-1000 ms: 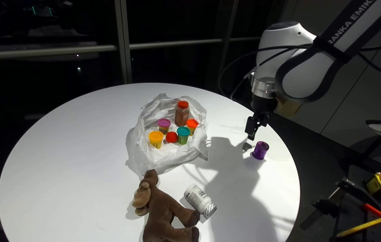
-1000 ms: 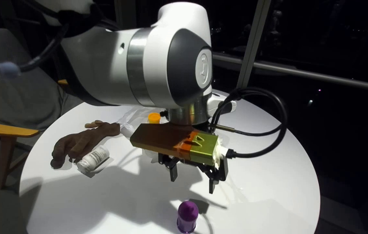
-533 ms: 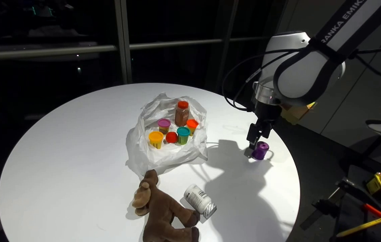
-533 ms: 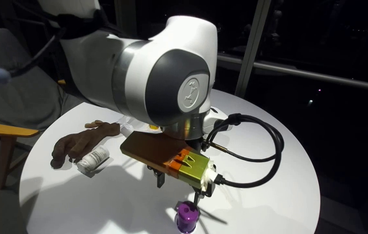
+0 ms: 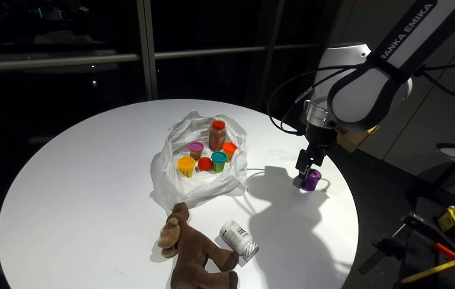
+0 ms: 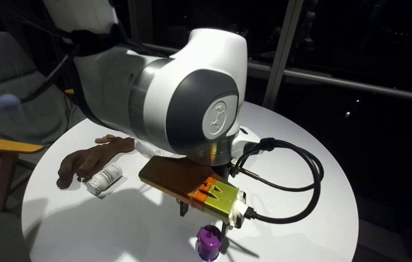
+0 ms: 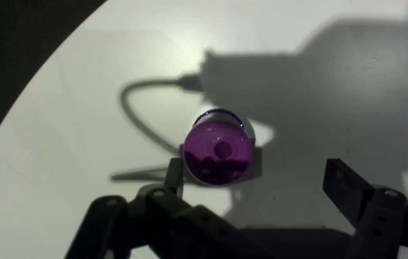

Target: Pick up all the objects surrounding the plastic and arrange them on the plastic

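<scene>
while glossy, purple cylinder [image 7: 218,153] just beside blocky fingertip [image 7: 174,175]

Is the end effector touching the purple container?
Cannot tell. In the wrist view, one fingertip of the end effector lines up with the edge of the purple container, showing neither plain gap nor contact; the other fingertip stands clear.

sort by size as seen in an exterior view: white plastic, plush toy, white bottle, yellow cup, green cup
Largest: white plastic
Second: plush toy, cut off below
Third: white bottle
Smallest: yellow cup and green cup, too alike to rank
</scene>
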`<state>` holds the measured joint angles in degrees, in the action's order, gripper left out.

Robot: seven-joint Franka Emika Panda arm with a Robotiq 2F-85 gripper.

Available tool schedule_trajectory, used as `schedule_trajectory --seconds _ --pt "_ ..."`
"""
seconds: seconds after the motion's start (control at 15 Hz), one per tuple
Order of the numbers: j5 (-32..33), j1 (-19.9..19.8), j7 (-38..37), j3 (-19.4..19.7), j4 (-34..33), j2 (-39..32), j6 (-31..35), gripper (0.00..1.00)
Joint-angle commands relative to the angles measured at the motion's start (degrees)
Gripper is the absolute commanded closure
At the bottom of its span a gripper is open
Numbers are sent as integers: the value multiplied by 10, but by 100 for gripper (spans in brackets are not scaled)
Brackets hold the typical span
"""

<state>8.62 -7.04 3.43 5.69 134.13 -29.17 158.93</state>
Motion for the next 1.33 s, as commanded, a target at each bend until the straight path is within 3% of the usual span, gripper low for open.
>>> schedule_trajectory --seconds 0.0,0.33,0.4,0.53,0.87,1.27 --pt "-6 2 3 9 -8 -13 9 0" --pt "-6 1 2 17 -16 -23 2 0" --pt "-6 1 2 19 -17 -24 2 25" --pt "-6 0 2 21 -22 -26 3 32" --pt "-6 -1 3 23 -32 -28 -4 72" --pt "-14 -4 3 19 -36 -12 -28 74"
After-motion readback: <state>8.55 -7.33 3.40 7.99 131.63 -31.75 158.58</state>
